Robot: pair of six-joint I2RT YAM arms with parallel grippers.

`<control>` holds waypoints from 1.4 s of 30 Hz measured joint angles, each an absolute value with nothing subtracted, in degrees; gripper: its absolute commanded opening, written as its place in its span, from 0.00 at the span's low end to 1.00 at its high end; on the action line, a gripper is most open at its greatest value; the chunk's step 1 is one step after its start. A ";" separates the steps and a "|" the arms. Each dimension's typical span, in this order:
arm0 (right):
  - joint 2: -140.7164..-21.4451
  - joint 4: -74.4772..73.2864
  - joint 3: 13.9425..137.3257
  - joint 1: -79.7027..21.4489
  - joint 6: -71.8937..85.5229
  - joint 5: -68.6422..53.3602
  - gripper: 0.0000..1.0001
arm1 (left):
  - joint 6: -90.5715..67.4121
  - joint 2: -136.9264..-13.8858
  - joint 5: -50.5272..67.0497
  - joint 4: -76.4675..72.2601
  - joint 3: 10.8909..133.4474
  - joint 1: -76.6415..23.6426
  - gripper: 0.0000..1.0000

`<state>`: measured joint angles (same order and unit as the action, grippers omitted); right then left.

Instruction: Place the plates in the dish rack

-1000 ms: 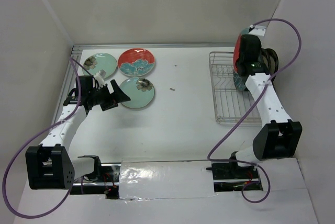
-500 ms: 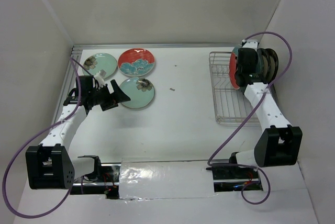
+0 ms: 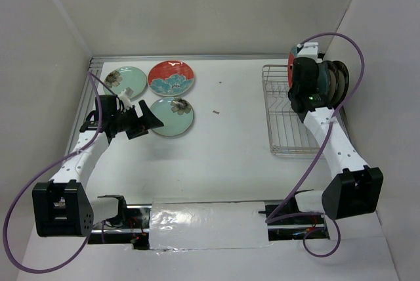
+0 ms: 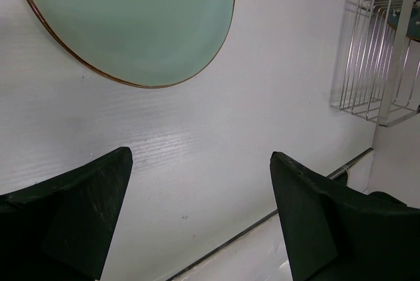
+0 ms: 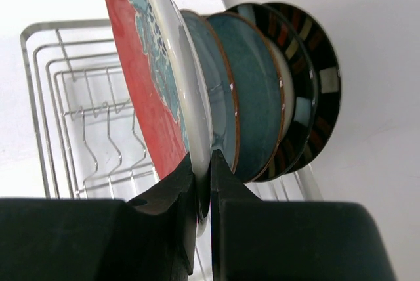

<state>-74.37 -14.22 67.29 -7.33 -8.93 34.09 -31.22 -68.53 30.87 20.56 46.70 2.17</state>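
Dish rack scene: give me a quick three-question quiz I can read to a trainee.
1. True or false: the right hand grips a red plate by its rim.
2. How many plates lie flat on the table in the top view?
3. The left hand is: A open and empty, B shut on a mint plate, C out of view.

Key: 1 true; 2 three; 3 A.
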 measured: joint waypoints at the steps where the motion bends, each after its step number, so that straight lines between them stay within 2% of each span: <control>1: -74.30 -13.69 67.29 -7.66 -9.26 34.76 0.00 | -31.22 -68.53 30.87 20.53 46.70 2.17 0.99; 12: -74.32 -9.13 67.20 -7.77 -11.66 41.52 0.00 | -31.22 -68.55 30.92 20.53 46.70 2.17 0.99; 35: -80.73 -6.37 58.59 -6.00 -7.27 36.16 0.00 | -31.22 -69.28 30.94 20.51 46.70 2.17 0.99; 38: -81.84 -6.48 58.72 -5.74 -6.07 35.68 0.12 | -31.22 -69.30 30.94 20.53 46.70 2.17 0.99; 40: -82.70 -6.35 59.27 -5.61 -5.23 35.51 0.38 | -31.22 -69.34 30.94 20.53 46.70 2.17 0.99; 42: -82.96 -5.85 59.59 -5.58 -4.27 35.31 0.51 | -31.22 -69.47 30.94 20.53 46.70 2.17 0.99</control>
<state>-82.96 -5.85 59.59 -5.58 -4.27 35.31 -31.22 -69.47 30.94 20.53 46.70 2.17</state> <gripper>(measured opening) 0.393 0.987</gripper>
